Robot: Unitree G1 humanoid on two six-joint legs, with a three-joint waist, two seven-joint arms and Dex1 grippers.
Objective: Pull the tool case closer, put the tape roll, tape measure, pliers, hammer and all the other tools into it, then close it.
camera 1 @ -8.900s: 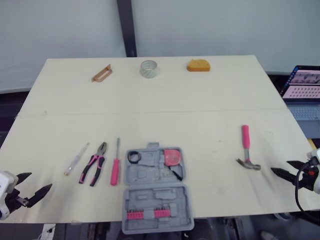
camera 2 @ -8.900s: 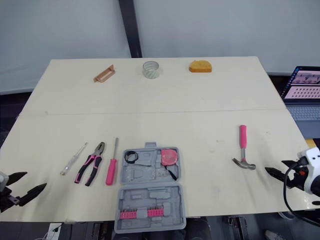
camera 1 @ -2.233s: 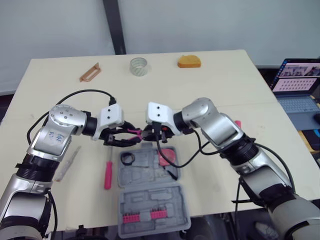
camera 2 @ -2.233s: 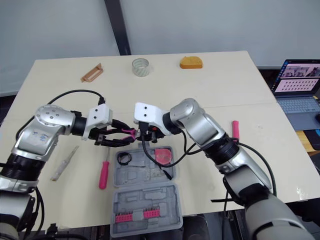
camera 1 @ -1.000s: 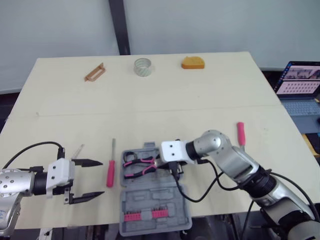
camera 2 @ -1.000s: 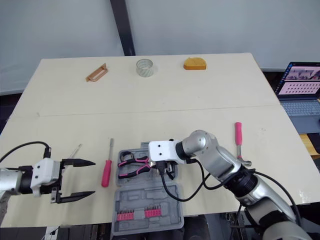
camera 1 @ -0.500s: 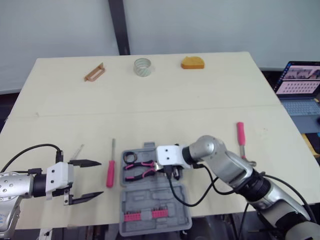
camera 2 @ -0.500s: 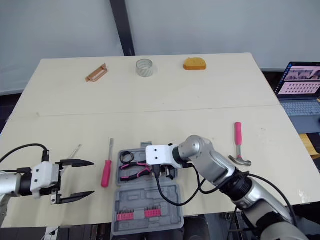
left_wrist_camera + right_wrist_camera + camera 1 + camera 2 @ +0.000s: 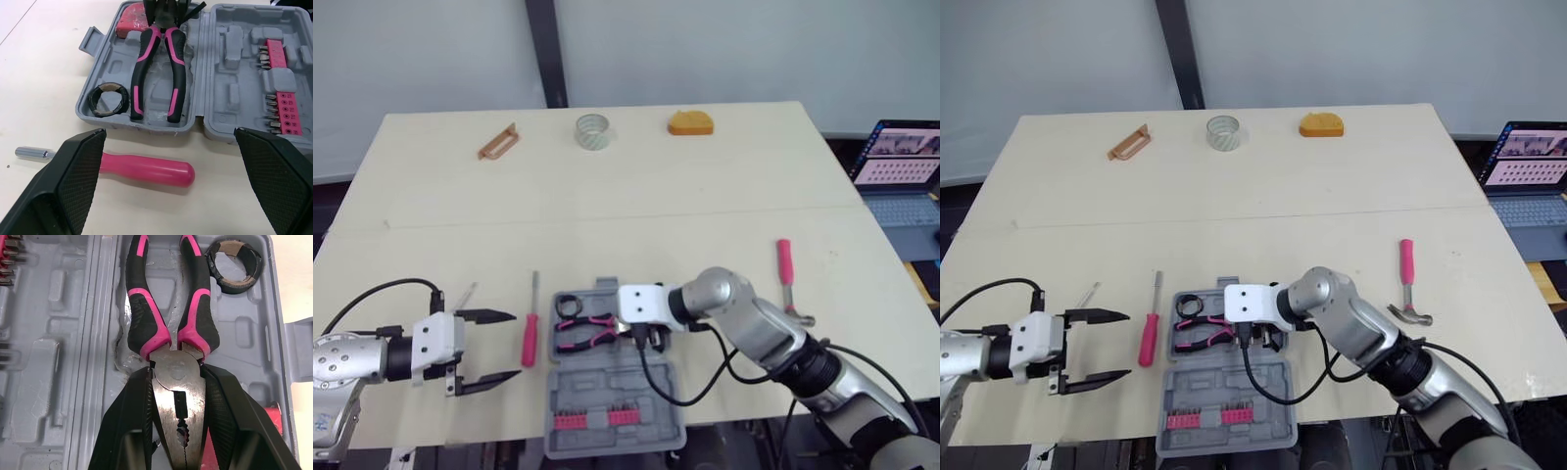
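head stereo pair looks fwd/down over table [image 9: 705, 186]; l+r wrist cams close in, both on tool case [image 9: 230, 93].

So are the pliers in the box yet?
In. The pliers lie flat in the open tool case, beside a black ring, with the right gripper clamped on their metal head.

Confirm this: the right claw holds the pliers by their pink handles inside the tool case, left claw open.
Wrong grip: the right wrist view shows the right claw shut on the metal head of the pliers, not the pink handles. The rest holds: pliers inside the tool case, left claw open.
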